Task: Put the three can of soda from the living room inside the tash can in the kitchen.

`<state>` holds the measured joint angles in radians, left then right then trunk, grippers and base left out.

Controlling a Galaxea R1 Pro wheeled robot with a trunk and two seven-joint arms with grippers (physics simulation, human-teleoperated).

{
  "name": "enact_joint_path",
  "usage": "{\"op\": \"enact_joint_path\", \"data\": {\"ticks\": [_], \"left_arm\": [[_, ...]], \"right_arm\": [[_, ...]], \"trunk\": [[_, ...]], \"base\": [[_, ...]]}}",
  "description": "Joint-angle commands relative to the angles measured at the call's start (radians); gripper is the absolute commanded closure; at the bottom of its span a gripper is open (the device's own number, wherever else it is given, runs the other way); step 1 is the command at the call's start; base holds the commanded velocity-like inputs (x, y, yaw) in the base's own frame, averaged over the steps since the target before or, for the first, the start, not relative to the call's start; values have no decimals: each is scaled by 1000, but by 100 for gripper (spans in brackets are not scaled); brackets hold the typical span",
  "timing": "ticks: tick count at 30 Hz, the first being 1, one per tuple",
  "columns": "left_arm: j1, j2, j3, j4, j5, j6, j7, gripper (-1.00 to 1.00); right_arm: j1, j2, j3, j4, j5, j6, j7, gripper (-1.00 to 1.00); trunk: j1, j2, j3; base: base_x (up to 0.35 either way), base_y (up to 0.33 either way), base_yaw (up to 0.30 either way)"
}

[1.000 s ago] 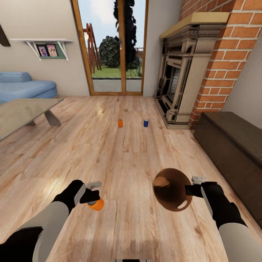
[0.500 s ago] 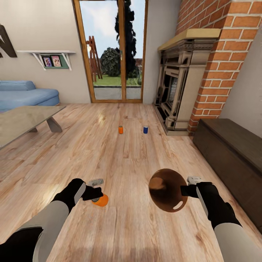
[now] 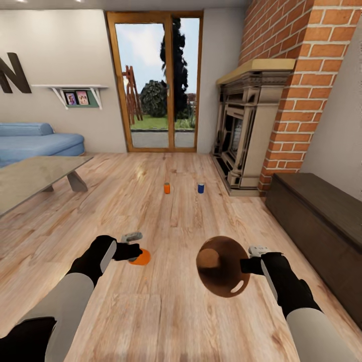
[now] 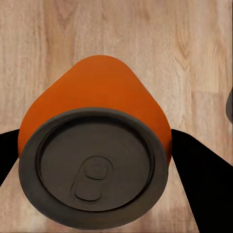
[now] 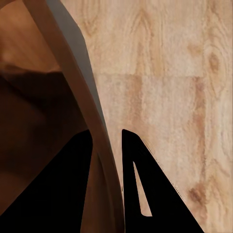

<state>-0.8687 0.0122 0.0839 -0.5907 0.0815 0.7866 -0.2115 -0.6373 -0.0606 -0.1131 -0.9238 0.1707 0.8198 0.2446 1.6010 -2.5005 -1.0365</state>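
- Orange soda can (image 3: 141, 257) clamped between the left gripper (image 3: 131, 250) fingers, lifted over the wood floor (image 3: 171, 311); left wrist view has both black fingers (image 4: 204, 184) tight on the can's sides.
- Trash can (image 3: 222, 273) held by its rim in the right gripper (image 3: 247, 264), brown inside facing the head camera; one finger inside the wall, one outside.
- Second orange can (image 3: 167, 188) and blue can (image 3: 200, 187) upright on the floor ahead, apart, near the fireplace (image 3: 241, 136).
- Floor between wide and bare: coffee table (image 3: 35, 176) edge left, dark cabinet (image 3: 322, 221) right.

Wood floor (image 3: 171, 311) under two upright cans (image 3: 167, 188)
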Motion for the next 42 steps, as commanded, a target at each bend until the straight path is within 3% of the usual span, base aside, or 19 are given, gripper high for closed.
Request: {"op": "enact_joint_path", "data": {"ticks": [1,6,13,21,26,29,34,37,39,42], "left_arm": [[0,0,0,0,-2,2,-16,100],[0,1,-2,-1,-4,25,-116,100],[1,2,-3,-23,-6,67,-186,100],[22,3,-4,-214,-10,169,-252,100],[32,1,-5,-261,-10,197,-254,100],[33,-3,-21,-314,-12,258,-255,100],[33,-3,-83,-352,-12,261,-256,100],[32,-2,-96,-357,-12,261,-256,100],[31,-1,-105,-359,-11,261,-257,100],[30,1,-111,-360,-11,261,-300,100]], "right_arm": [[-1,0,10,7,-13,0,2,100],[-1,1,27,24,-13,-1,0,100],[-1,1,30,30,-13,-1,-1,100],[-2,1,46,93,-12,-2,-3,100],[-10,0,48,102,-13,-2,-2,100],[-49,-2,48,103,-13,30,4,100],[-111,-2,57,103,-14,173,18,100],[-133,-2,80,103,-16,212,30,100],[-158,-7,108,120,-18,227,71,100],[-223,-13,126,234,-16,227,155,100]], "trunk": [[-1,0,4],[-16,29,21],[-43,78,43],[-74,134,68],[-93,169,83],[-105,190,93],[-124,225,108],[-135,246,118],[-143,260,124],[-154,281,133]], "base": [[0,0,0],[0,0,0],[0,0,0],[0,0,0],[0,0,0],[0,0,0],[0,0,0],[0,0,0],[0,0,0],[0,0,0]]}}
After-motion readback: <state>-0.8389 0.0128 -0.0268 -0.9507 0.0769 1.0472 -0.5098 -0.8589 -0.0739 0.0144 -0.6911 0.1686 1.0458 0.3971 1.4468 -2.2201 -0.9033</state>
